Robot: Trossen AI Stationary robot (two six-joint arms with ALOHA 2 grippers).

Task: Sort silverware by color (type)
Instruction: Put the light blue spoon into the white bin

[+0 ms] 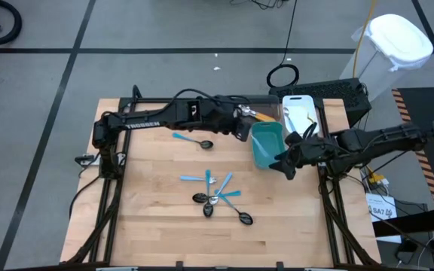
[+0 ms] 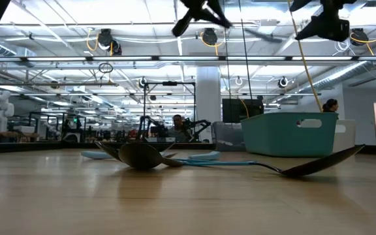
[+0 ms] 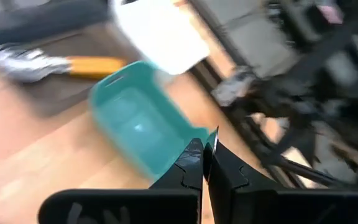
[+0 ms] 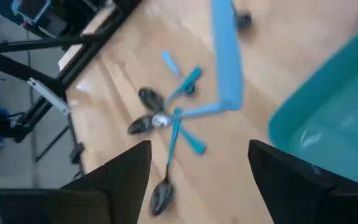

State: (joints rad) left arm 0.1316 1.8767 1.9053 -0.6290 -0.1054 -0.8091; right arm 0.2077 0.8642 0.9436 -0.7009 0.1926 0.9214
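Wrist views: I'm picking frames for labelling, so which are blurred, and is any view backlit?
Left wrist view: motion-smeared, teal bin and orange-handled utensil soft. Right wrist view: blurred too, spoon pile streaked. Low view: bright ceiling lights leave the near spoons dark. High view: sharp, even.

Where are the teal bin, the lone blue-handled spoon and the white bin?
teal bin (image 1: 267,144): high view, on its inside floor.
lone blue-handled spoon (image 1: 192,140): high view, mid-handle.
white bin (image 1: 298,113): high view, on its bare floor.
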